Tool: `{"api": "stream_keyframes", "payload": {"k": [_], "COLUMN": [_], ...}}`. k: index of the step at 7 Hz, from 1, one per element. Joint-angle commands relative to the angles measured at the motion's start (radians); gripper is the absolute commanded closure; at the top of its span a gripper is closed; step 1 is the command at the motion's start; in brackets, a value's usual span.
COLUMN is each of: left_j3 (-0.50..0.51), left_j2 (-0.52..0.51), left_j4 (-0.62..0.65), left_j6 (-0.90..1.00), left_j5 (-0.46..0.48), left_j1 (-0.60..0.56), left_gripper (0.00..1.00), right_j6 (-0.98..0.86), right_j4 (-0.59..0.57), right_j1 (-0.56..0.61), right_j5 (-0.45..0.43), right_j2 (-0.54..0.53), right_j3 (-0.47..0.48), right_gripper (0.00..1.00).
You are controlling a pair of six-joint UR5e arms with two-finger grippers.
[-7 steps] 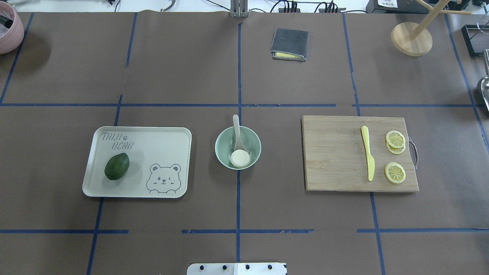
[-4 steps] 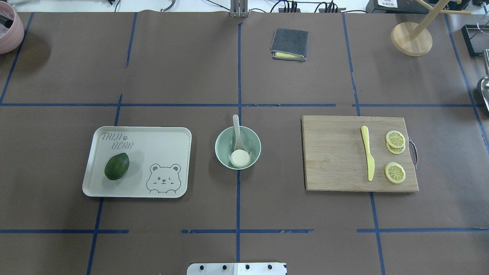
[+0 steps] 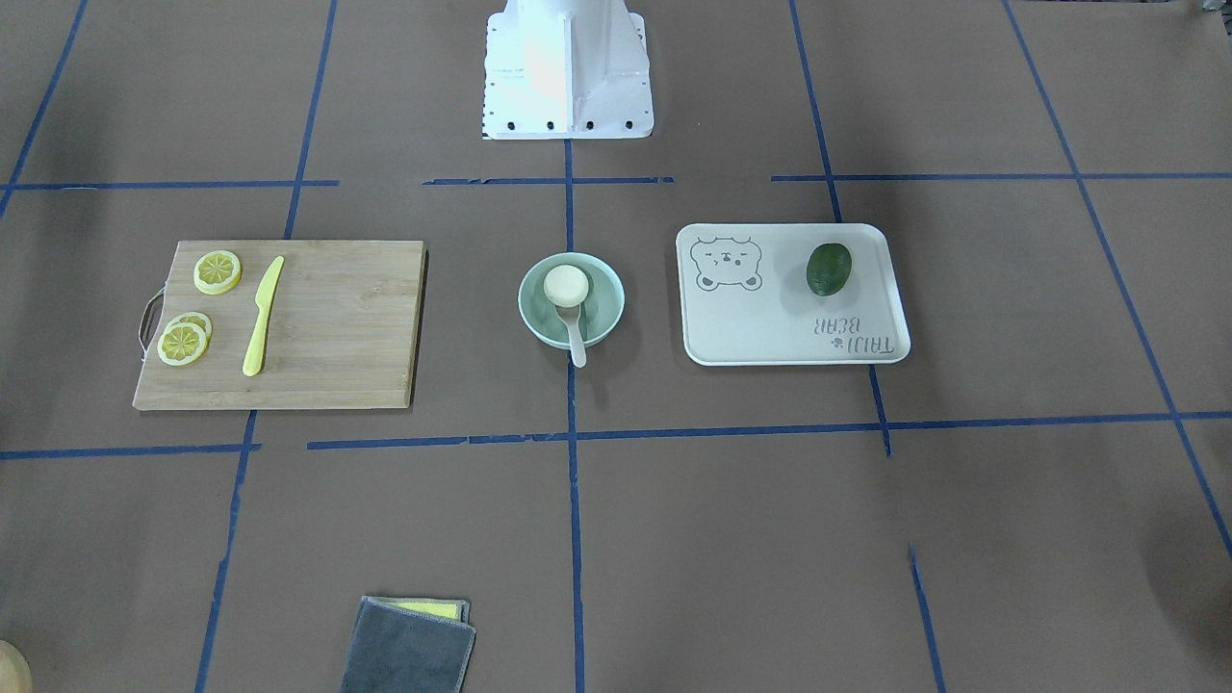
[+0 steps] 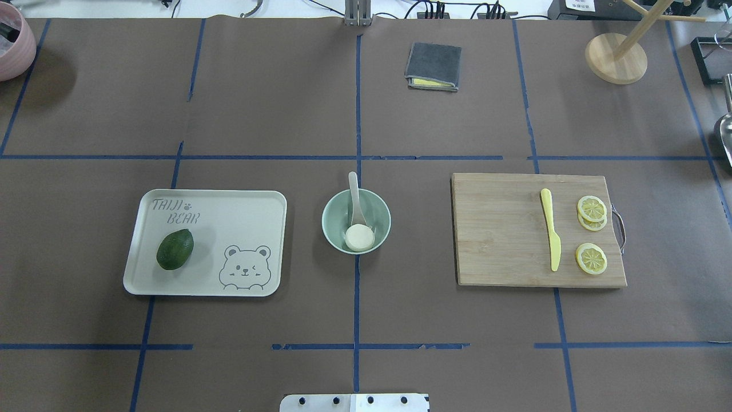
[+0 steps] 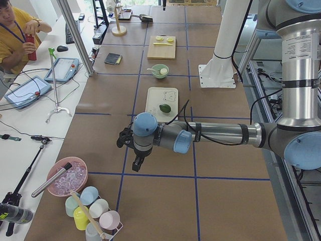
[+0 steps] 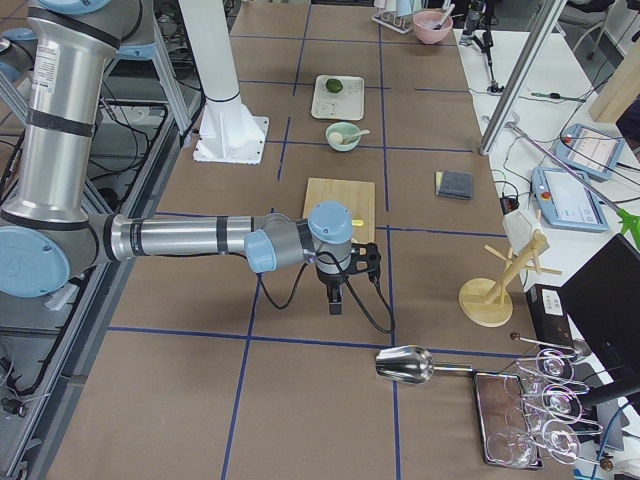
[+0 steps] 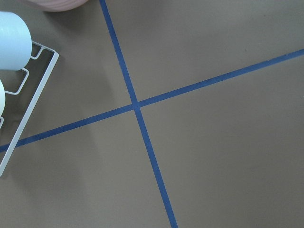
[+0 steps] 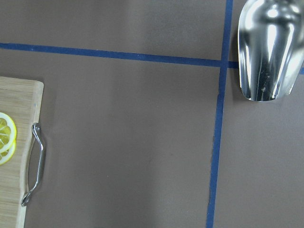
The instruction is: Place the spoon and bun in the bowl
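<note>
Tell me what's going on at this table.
The job looks done: the bun and the spoon are both in the bowl, with the spoon's handle sticking out over the rim. Nothing is being handled. The left arm and the right arm reach out over opposite ends of the table, far from the bowl.

You had a tray (image 4: 240, 212) at left-centre of the overhead frame, with an avocado (image 4: 175, 249) on its lower left. A cutting board (image 4: 497, 229) sat right of centre, carrying a yellow knife (image 4: 551, 229) and lemon slices (image 4: 591, 208). A folded grey cloth (image 4: 434, 64) lay upper middle, a wooden stand (image 4: 616, 58) upper right, and a pink bowl (image 4: 12, 46) in the upper-left corner.
</note>
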Motion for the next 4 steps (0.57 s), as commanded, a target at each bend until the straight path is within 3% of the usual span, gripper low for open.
{"api": "stream_keyframes", "payload": {"k": [1, 3, 4], "left_j3": [0.006, 0.012, 0.01], "left_j2": [0.004, -0.008, -0.033], "left_j4": [-0.001, 0.006, 0.079], "left_j6": [-0.007, -0.01, -0.01], "left_j5": [0.003, 0.002, -0.001], "left_j1": [0.003, 0.003, 0.004], "left_gripper": [0.0, 0.0, 0.0], "right_j6": [-0.003, -0.019, -0.027], "right_j4": [0.002, -0.002, -0.005], "right_j1": [-0.008, -0.005, 0.015], "right_j5": [-0.004, 0.009, 0.012], "right_j2": [0.001, -0.001, 0.01], "right_j3": [-0.002, -0.031, -0.045], "right_gripper": [0.0, 0.0, 0.0]}}
